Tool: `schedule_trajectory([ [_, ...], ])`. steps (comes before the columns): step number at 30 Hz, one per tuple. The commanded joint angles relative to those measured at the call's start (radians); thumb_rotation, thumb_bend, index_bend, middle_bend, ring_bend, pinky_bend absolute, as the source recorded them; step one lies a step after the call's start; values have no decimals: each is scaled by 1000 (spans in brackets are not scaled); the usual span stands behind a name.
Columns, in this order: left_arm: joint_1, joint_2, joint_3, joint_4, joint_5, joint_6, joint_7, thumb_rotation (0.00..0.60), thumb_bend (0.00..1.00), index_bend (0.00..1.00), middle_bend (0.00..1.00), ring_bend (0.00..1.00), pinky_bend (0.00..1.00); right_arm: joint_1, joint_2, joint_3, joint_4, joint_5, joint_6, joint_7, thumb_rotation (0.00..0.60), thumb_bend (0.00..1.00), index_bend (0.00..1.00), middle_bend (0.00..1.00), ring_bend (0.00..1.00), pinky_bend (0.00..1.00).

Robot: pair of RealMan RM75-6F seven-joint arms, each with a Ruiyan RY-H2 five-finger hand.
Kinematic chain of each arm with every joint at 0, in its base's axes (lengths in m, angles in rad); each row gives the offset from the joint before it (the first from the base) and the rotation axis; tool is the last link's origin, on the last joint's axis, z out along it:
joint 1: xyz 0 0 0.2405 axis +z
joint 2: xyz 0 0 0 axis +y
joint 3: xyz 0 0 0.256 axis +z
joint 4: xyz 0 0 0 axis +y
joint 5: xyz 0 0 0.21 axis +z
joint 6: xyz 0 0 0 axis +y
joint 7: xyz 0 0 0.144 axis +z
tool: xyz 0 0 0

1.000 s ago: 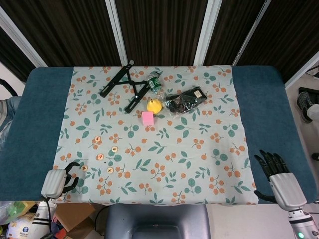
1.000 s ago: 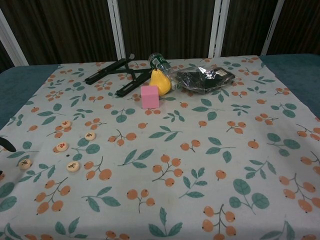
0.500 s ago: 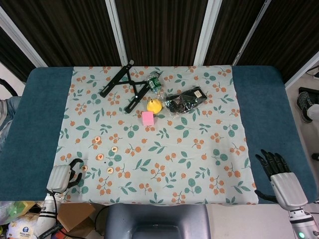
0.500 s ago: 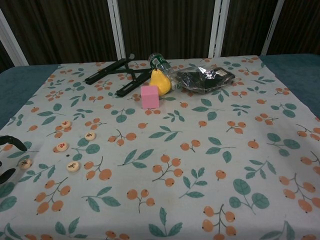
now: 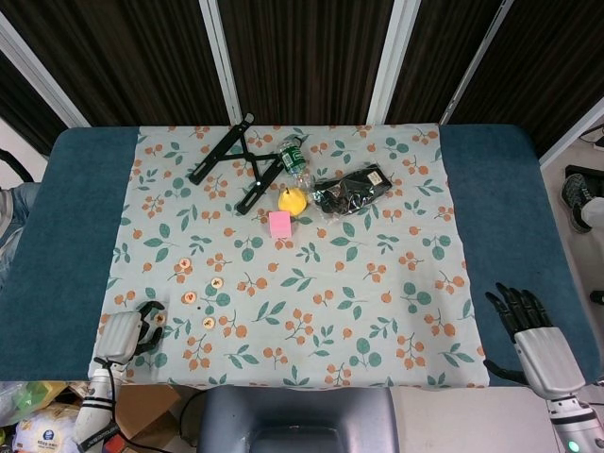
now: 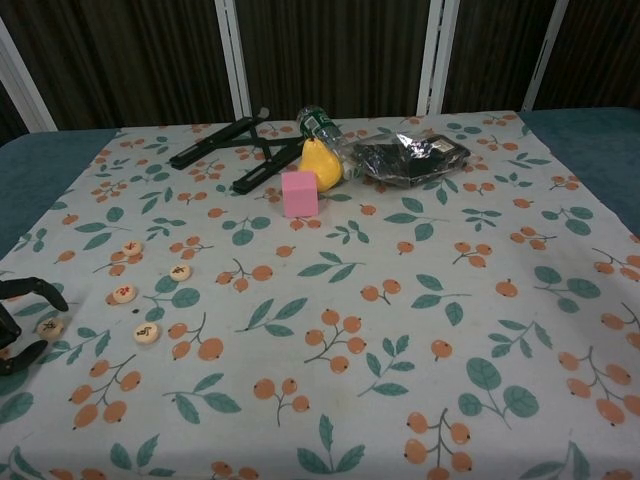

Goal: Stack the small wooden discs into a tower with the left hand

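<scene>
Several small wooden discs lie apart on the floral cloth at the left: one disc [image 5: 184, 263] [image 6: 132, 247] farthest back, then a second disc [image 5: 216, 281] [image 6: 180, 271], a third disc [image 5: 189, 297] [image 6: 124, 293], another [image 5: 208, 323] [image 6: 146, 332], and the nearest-left disc [image 5: 159, 319] [image 6: 48, 327]. None is stacked. My left hand [image 5: 125, 330] [image 6: 18, 322] sits at the cloth's front left corner, fingers curved and apart, bracketing the nearest-left disc without clearly touching it. At the front right, my right hand [image 5: 530, 330] is raised beside the cloth, fingers spread, holding nothing.
A pink cube [image 5: 279, 224] [image 6: 299, 193], a yellow pear [image 5: 293, 200], a plastic bottle [image 5: 295, 156], a black folding stand [image 5: 236, 160] and a black packet [image 5: 351, 191] sit at the back centre. The blue table [image 5: 75, 226] shows on both sides of the cloth.
My left hand has moved right and forward onto the cloth corner, so its fingers now reach around the nearest-left disc. The right hand has barely shifted.
</scene>
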State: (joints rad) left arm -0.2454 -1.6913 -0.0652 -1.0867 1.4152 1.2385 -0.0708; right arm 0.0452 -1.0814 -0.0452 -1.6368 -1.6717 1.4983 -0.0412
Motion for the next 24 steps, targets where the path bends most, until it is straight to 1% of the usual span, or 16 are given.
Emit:
schedule_trajectory([
  [1,-1,-2,1,4,-2,-2,-1,600,417,388,1000,1000,1000,0,0,0,0,0,1,2,600,204,0,0,0,0],
  [16,-9,-6,4,9,-12,-15,0,600,417,413,1000,1000,1000,0,1,1,1,-1,1,3,600,205,0,0,0,0],
  [24,-11,-8,2,11,-16,-14,-1,600,416,449,1000,1000,1000,0,0,1,1,0,0,2,600,204,0,0,0,0],
])
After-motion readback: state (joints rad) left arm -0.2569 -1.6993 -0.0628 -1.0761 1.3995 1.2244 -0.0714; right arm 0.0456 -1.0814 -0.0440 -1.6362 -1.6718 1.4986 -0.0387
